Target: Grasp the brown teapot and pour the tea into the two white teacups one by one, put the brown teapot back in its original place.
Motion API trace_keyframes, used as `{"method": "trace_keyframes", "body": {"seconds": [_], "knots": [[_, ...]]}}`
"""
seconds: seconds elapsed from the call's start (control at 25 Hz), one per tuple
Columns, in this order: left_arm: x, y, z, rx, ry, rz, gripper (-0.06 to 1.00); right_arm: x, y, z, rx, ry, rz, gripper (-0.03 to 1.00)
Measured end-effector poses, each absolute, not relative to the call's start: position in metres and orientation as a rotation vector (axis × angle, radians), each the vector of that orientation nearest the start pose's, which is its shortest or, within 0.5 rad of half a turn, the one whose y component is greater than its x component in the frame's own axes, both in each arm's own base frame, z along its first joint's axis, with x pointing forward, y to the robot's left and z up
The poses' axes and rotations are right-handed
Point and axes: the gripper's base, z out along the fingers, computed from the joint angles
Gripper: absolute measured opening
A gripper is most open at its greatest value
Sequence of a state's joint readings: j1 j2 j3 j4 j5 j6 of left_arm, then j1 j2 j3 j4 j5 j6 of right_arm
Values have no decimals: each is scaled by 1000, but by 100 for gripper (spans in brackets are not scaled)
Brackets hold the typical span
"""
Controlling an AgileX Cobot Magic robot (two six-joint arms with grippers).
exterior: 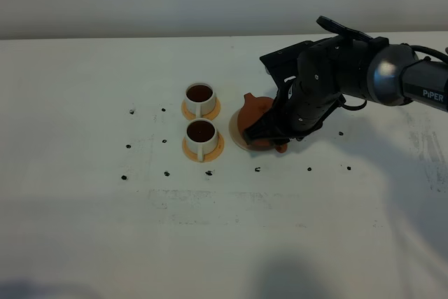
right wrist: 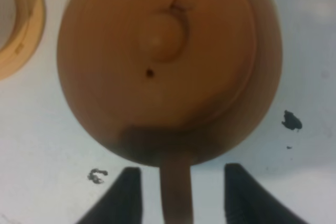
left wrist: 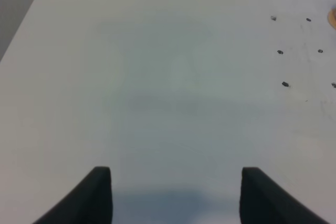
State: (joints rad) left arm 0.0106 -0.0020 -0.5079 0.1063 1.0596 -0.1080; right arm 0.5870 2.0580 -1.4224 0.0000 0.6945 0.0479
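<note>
White bench (exterior: pixel 105 243) fills nearly every view, with a pale wall band along the top of the high camera's frame. Right of centre there, I see the brown teapot (exterior: pixel 250 113) sitting on its cream disc coaster (exterior: pixel 236 134), though the right arm hides most of its body and only a sliver of the disc shows. In the right wrist frame the teapot's lid knob (right wrist: pixel 160 39) is clear and its side handle (right wrist: pixel 176 190) runs between the spread fingers of the right gripper (right wrist: pixel 178 195), neither finger touching it as far as I can tell. Just left of the teapot stand the two white teacups (exterior: pixel 199 98), both dark inside, each on an orange coaster (exterior: pixel 203 150). My left gripper (left wrist: pixel 176 195) shows only two spread fingertips above bare bench, with black marks (left wrist: pixel 285 84) at the frame's right edge.
</note>
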Motion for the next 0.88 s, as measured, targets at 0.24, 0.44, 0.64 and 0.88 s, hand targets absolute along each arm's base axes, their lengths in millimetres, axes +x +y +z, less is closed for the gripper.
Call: {"method": "trace_keyframes", "body": {"seconds": [0.24, 0.44, 0.64, 0.88], "knots": [[-6, 8, 280, -126, 2025, 66, 50, 347, 231, 171, -757, 2713, 141, 46], [-6, 8, 280, -126, 2025, 66, 50, 336, 222, 213, -747, 2645, 155, 46], [-6, 8, 280, -126, 2025, 66, 50, 302, 197, 245, -763, 2588, 126, 46], [-6, 8, 280, -126, 2025, 66, 50, 248, 158, 265, -776, 2570, 95, 42]]}}
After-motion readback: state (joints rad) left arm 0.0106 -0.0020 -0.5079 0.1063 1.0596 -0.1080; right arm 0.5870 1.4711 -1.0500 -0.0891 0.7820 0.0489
